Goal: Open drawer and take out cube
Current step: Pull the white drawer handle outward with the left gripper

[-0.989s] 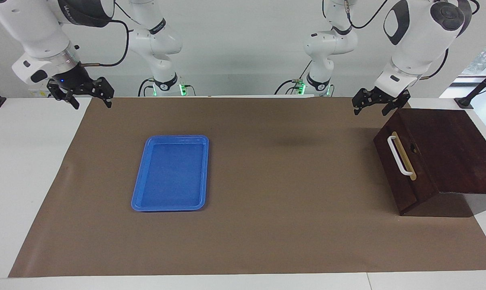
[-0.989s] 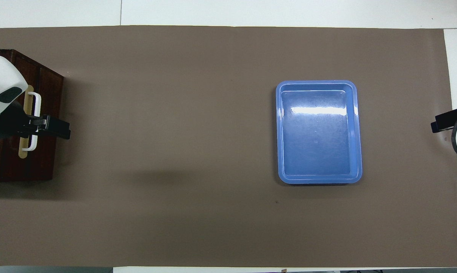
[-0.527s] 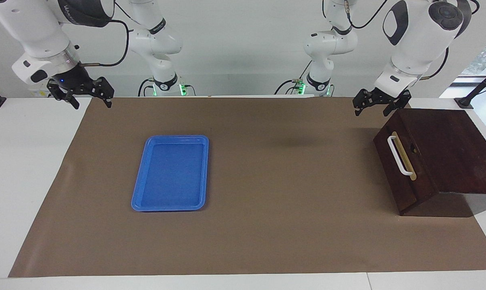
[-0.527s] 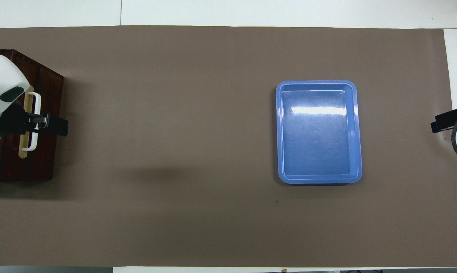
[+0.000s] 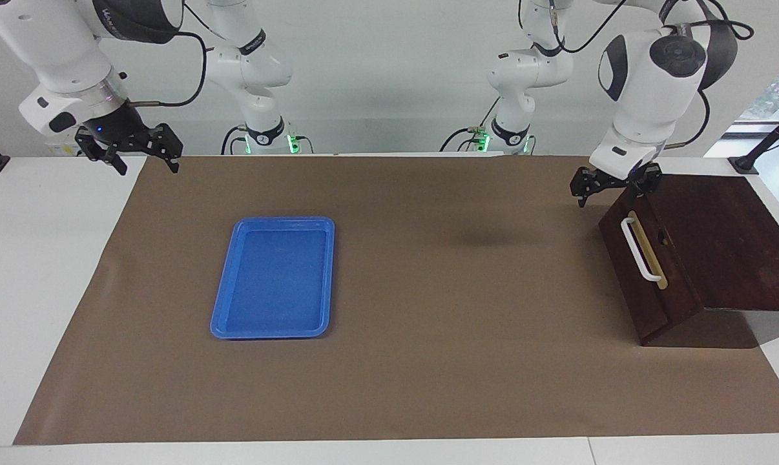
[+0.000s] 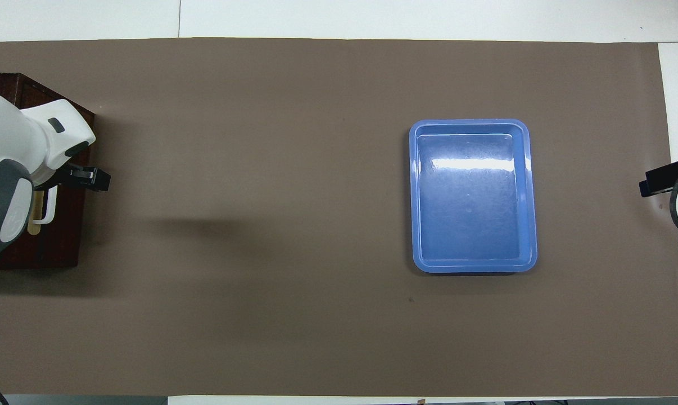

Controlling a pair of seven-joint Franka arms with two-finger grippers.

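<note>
The dark wooden box stands at the left arm's end of the table. Its drawer is shut, with the white bar handle on the tan strip. The drawer also shows in the overhead view, where its handle is partly covered by my arm. My left gripper hangs open and empty over the top front edge of the box, above the handle and apart from it. It also shows in the overhead view. My right gripper waits open at the table's other end. The yellow cube is hidden.
A flat blue tray lies empty on the brown mat toward the right arm's end. It also shows in the overhead view. The mat lies bare between the tray and the box.
My left gripper has come down and turned, closer to the top front edge of the box. The right arm, the drawer and the tray have not moved.
</note>
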